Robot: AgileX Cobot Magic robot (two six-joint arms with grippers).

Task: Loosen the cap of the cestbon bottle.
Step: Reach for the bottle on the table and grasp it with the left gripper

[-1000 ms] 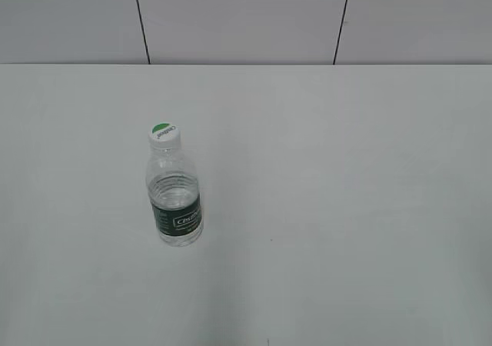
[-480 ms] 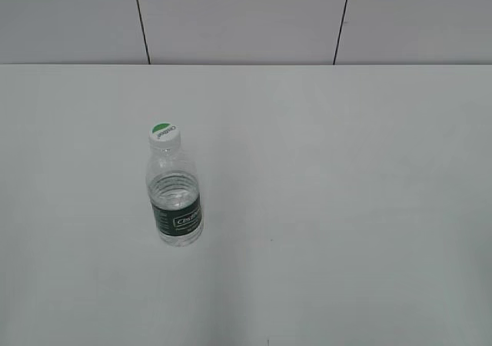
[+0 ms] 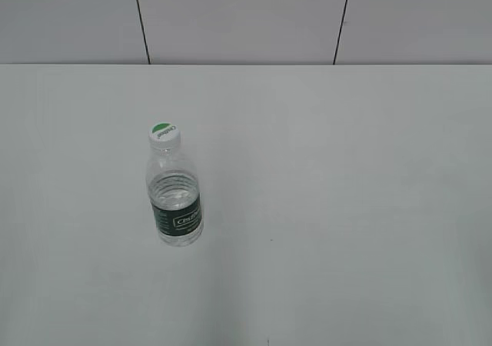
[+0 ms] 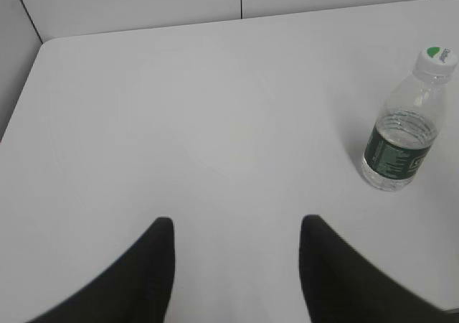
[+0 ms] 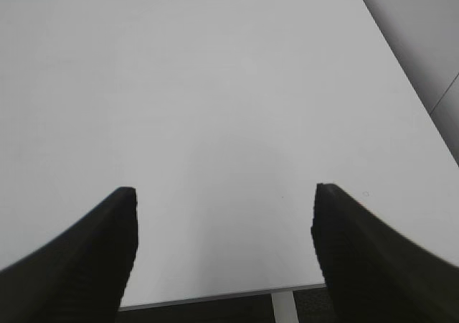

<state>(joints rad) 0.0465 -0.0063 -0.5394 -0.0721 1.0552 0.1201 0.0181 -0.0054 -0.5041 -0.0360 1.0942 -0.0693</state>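
Observation:
The cestbon bottle [image 3: 176, 207] stands upright on the white table, left of centre in the exterior view, clear with a dark green label. Its white cap [image 3: 164, 134] with a green half-circle sits on top. In the left wrist view the bottle [image 4: 400, 147] stands at the far right with its cap [image 4: 437, 57] on. My left gripper [image 4: 237, 226] is open and empty, well to the left of and nearer than the bottle. My right gripper [image 5: 224, 194] is open and empty above the table's near edge. Neither gripper shows in the exterior view.
The white table [image 3: 346, 192] runs back to a grey panelled wall [image 3: 246, 15]. The left wrist view shows the table's rounded far left corner [image 4: 50, 43]. The right wrist view shows the table's front edge [image 5: 215, 294] and a white leg [image 5: 283, 305].

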